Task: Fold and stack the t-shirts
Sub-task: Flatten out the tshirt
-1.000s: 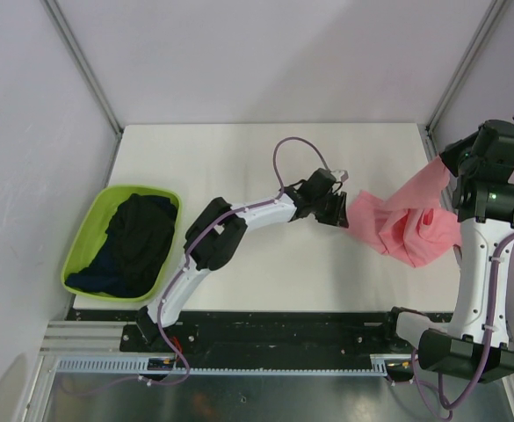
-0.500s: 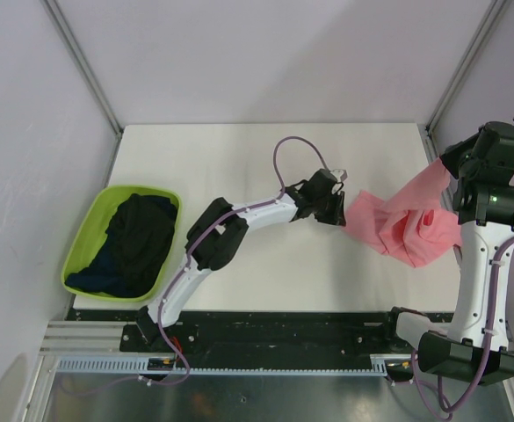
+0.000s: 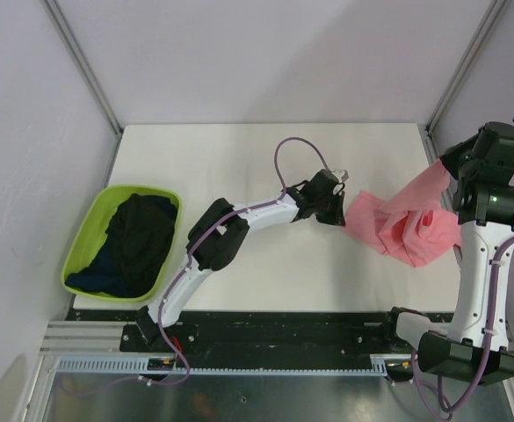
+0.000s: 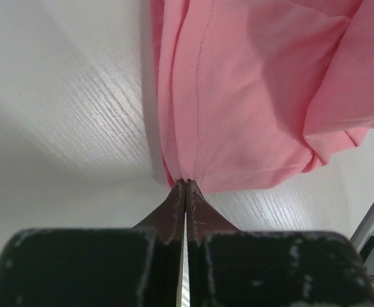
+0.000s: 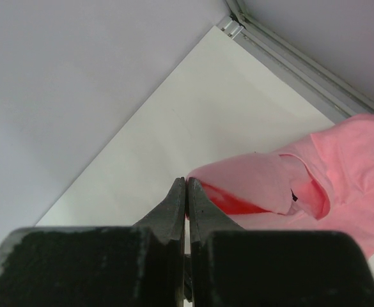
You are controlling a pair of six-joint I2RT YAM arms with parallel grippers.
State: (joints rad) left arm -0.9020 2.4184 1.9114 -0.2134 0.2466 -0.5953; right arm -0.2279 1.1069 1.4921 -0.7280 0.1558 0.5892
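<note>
left claw newly pinched shut on hem of salmon-pink t-shirt — right claw clamped on its raised corner, rest heaped on worktop at right; dark t-shirts in lime tub at left.

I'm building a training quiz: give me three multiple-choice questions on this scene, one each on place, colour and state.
1. Where are the dark tees? A in the green tub; B on the tabletop; C on the frame.
2. Colour of the tee outside the tub? A pink; B white; C blue.
3. The left claw is: A wide open; B shut on the pink tee's edge; C out of view.
Answers: A, they fill the tub; A, pink in every view; B, tips pinch its hem.
</note>
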